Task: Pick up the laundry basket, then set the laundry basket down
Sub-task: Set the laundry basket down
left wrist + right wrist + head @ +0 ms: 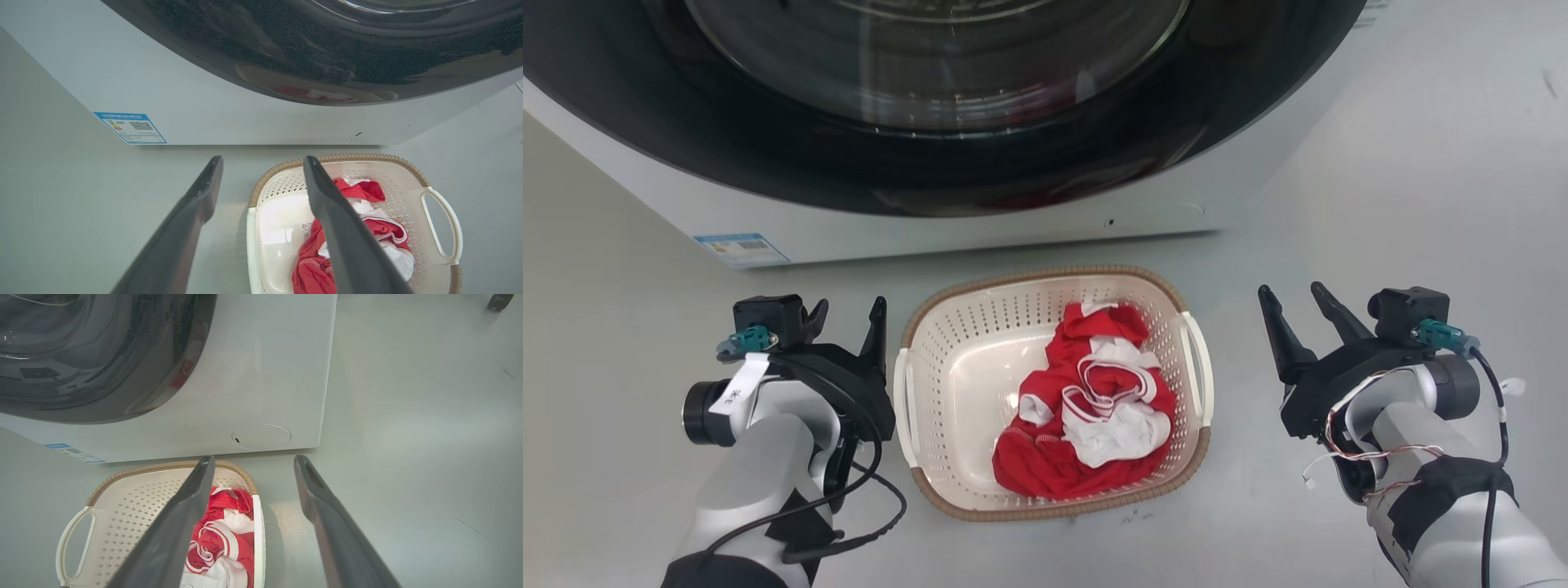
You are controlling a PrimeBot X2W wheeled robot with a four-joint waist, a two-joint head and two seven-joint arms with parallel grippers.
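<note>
The laundry basket (980, 343) (408, 188) (135, 498) rests on the grey floor before the washing machine. It is cream-white, perforated, with a brown woven rim and white side handles, and holds red and white clothes (1094, 408). My left gripper (845, 314) (261, 163) stands open just beside the basket's left handle, fingers straddling that edge in the left wrist view. My right gripper (1294, 298) (253, 461) is open too, a little to the right of the right handle, with nothing between its fingers.
The white washing machine (980, 220) with its dark round door (931, 98) stands directly behind the basket. A blue label (742, 248) marks its lower left corner. Bare grey floor (1421, 163) stretches to the right of the machine and on both sides of the basket.
</note>
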